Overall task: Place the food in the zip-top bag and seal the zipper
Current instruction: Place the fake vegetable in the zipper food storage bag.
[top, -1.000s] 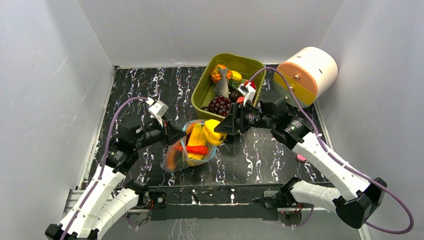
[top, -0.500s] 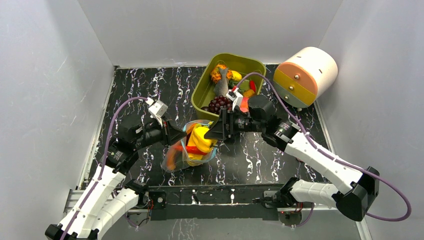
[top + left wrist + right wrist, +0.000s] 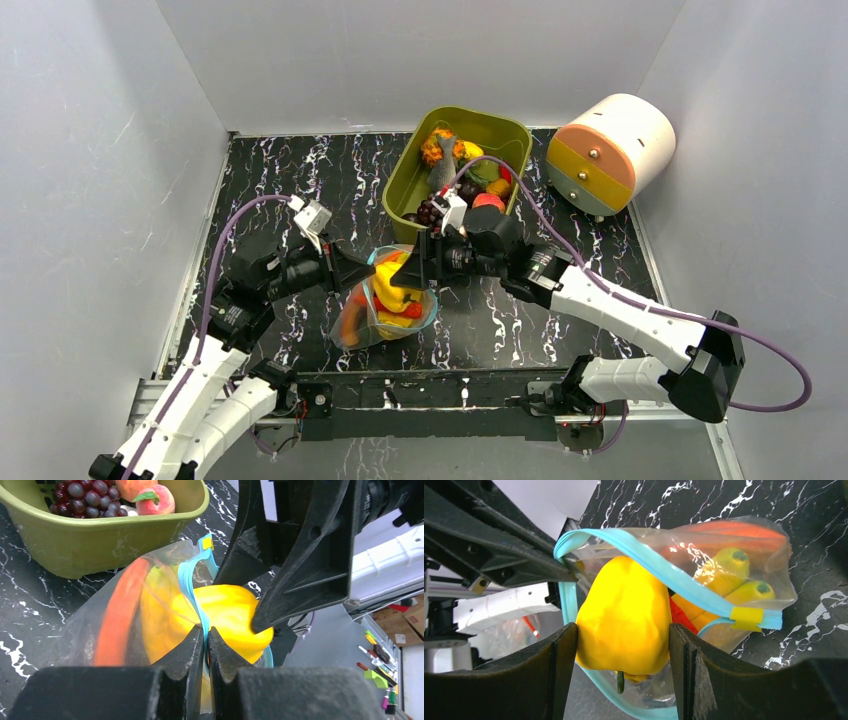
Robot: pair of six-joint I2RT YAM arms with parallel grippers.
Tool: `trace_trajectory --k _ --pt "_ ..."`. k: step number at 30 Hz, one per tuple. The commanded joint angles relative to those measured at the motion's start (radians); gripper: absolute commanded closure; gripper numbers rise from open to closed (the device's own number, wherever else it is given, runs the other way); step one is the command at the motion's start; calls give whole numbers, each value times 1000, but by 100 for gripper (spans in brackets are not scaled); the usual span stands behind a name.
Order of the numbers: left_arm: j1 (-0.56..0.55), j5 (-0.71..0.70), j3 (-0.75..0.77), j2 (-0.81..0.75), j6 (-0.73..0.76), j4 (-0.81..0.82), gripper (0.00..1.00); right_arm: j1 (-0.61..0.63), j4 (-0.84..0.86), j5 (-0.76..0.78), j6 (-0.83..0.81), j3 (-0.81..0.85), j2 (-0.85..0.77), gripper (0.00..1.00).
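The right gripper (image 3: 622, 630) has its fingers spread around a yellow bell pepper (image 3: 624, 595), pressing its two sides, with the pepper partway through the mouth of the zip-top bag (image 3: 744, 545), which lies on the near side of the olive tub (image 3: 398, 185). The left gripper (image 3: 206, 635), fingers almost pressed together, pinches the teal zipper (image 3: 674, 576) at the left side of the bag's rim, and bananas (image 3: 729, 560) and an orange piece (image 3: 734, 530) already sit inside. Bag and tub rest on a black, white-veined table (image 3: 300, 170) enclosed by plain white walls (image 3: 400, 60).
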Motion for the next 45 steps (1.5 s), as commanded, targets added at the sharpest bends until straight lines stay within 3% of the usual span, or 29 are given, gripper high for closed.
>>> trace_trajectory --k 1,12,20,28,35,41,45 --pt "-1 66 28 -30 -56 103 94 57 87 181 -4 36 -8 66" --pt "-1 82 19 -60 -107 152 94 188 104 399 -51 -28 67 64" --pt "-1 78 21 -66 -84 122 94 215 73 395 -100 -3 32 29" --pt "-1 79 30 -68 -3 41 94 215 -78 357 -333 130 -40 5" --pt "-1 113 62 -53 85 -40 94 215 -206 292 -544 175 -117 17" --pt "-1 156 119 -24 185 -142 94 215 -246 203 -810 81 -263 26" --pt "-1 184 150 -11 234 -189 93 215 -263 173 -973 7 -339 39"
